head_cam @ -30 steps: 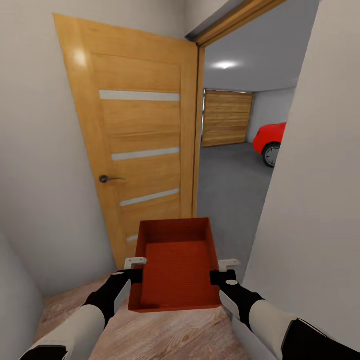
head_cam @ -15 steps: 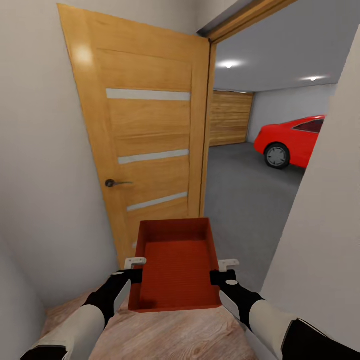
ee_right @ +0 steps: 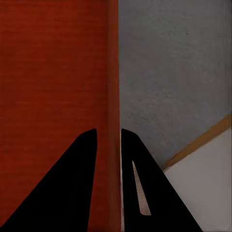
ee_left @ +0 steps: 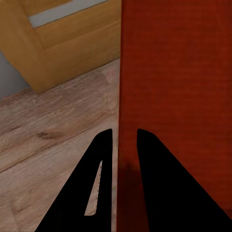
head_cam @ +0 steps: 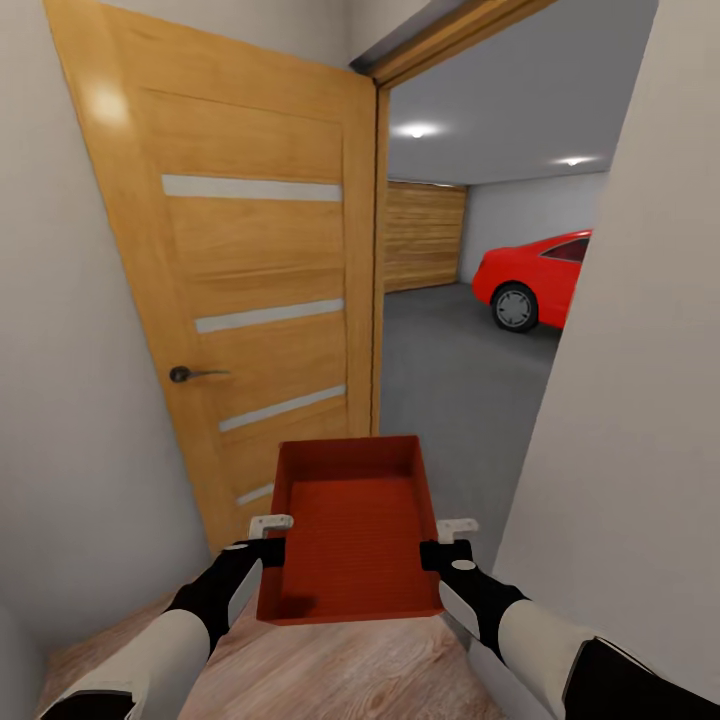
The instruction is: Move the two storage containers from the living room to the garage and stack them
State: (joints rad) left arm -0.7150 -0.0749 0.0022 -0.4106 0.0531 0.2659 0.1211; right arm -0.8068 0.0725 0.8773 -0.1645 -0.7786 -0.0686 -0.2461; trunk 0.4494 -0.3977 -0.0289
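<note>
One orange-red storage container (head_cam: 350, 530), open-topped and empty, hangs level in front of me between both arms. My left gripper (head_cam: 270, 535) is shut on its left wall, and in the left wrist view the thin wall (ee_left: 118, 72) runs between the black fingers (ee_left: 96, 183). My right gripper (head_cam: 446, 540) is shut on its right wall, and the right wrist view has that wall (ee_right: 113, 72) between its fingers (ee_right: 145, 188). Through the open doorway ahead lies the garage with its dark grey concrete floor (head_cam: 450, 370) and plank door (head_cam: 425, 235).
An open wooden door (head_cam: 250, 300) with a lever handle stands close on my left. A plain white wall (head_cam: 640, 400) stands close on my right, so the doorway gap is narrow. A red car (head_cam: 535, 280) is parked inside the garage at the right. Light wood planks (head_cam: 330, 670) lie under me.
The whole view has shifted: doorway and door now sit further left and nearer, and more of the garage shows than a second ago. Both grippers hold the container as before.
</note>
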